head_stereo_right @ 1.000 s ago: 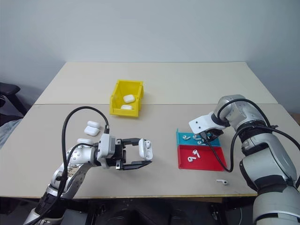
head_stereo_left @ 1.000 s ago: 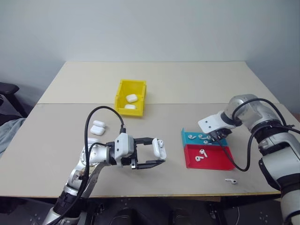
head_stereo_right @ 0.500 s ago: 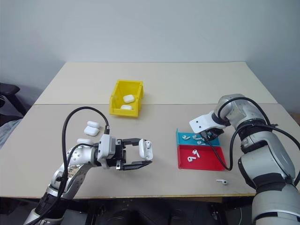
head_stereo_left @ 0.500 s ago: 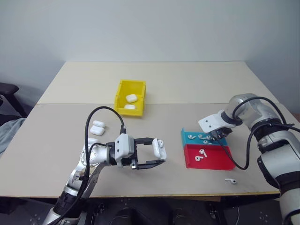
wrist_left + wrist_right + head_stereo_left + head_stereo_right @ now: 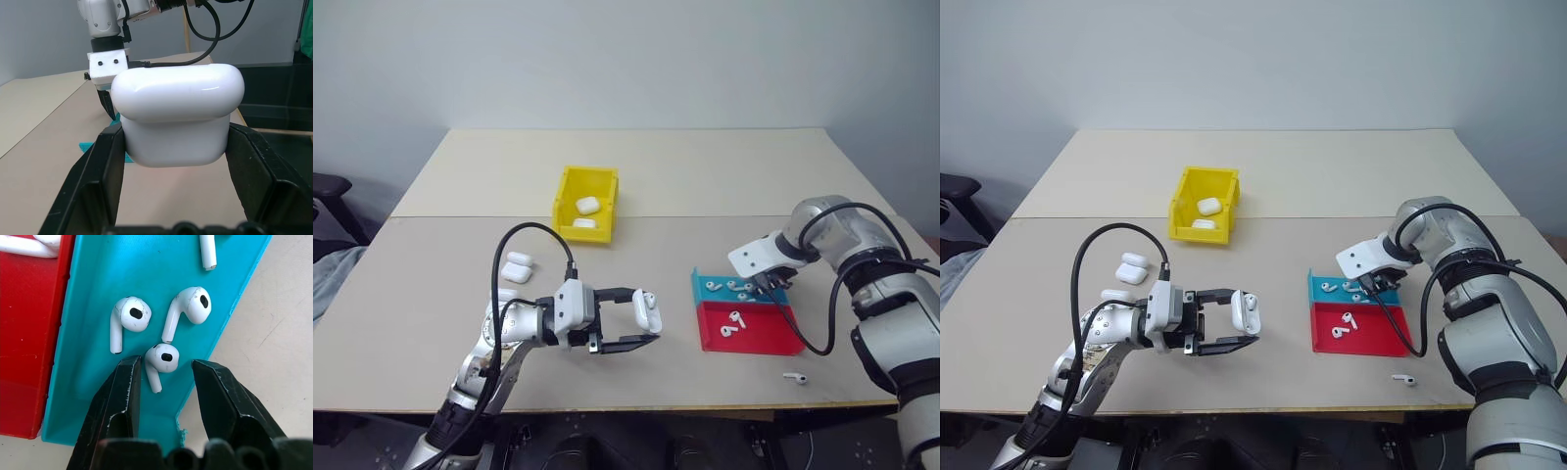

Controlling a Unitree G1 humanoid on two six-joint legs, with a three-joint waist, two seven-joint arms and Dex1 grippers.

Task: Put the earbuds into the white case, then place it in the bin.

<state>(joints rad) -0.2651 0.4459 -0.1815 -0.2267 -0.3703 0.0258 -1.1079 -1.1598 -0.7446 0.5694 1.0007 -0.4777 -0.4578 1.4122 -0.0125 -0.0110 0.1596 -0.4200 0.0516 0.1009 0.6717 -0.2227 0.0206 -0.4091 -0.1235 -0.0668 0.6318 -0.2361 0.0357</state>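
Observation:
My left gripper is shut on the white case, held level above the table's front middle; its lid is open. My right gripper points down into the blue tray. It is open, with one black finger on each side of an earbud lying on the tray floor and a gap on both sides. Two more earbuds lie just beyond that one. The yellow bin stands at the table's middle back with two white cases inside.
A red tray holding two earbuds adjoins the blue tray on the near side. One loose earbud lies on the table near the front edge. Three spare white cases rest on the table by my left arm.

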